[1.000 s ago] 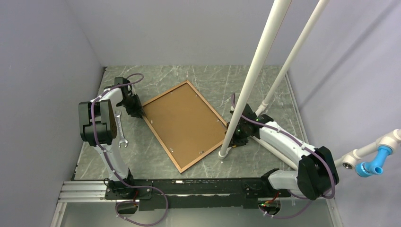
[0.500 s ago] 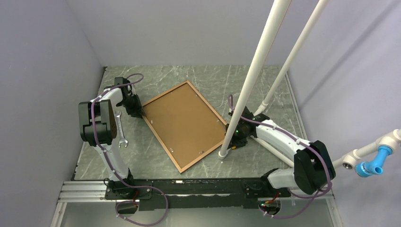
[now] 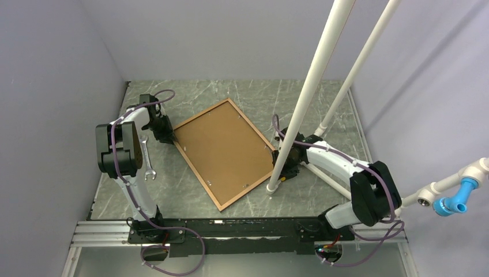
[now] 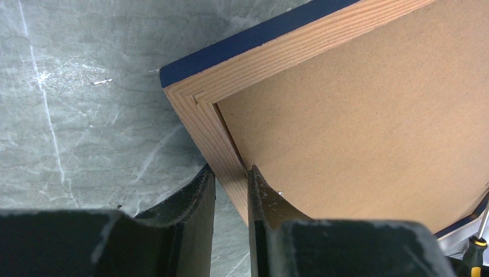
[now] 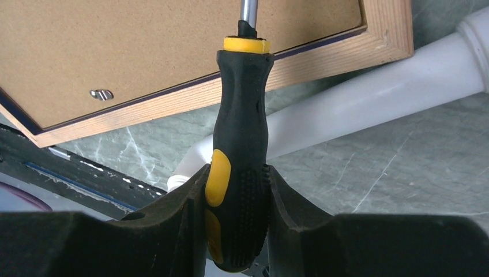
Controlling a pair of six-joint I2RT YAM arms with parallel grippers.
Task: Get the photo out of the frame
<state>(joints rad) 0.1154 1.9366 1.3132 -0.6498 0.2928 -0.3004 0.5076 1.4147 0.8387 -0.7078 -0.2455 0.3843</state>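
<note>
Lying face down on the table [image 3: 190, 193], the frame [image 3: 225, 151] is pinched at its left rim by the left hand [image 4: 230, 173]; the right hand [image 5: 237, 173] clamps a screwdriver [image 5: 239, 104] beside a white pole [image 3: 305, 98], with a wrench [image 3: 146, 157] by the left arm.

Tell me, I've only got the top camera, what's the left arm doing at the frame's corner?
Observer: The left fingers pinch the frame's light wood rim beside the corner.
Operator: And on the right?
Observer: The right fingers grip a black-and-yellow screwdriver by its handle.
Operator: Aimed where?
Observer: Its shaft points toward the brown backing board; the tip is cut off.
</note>
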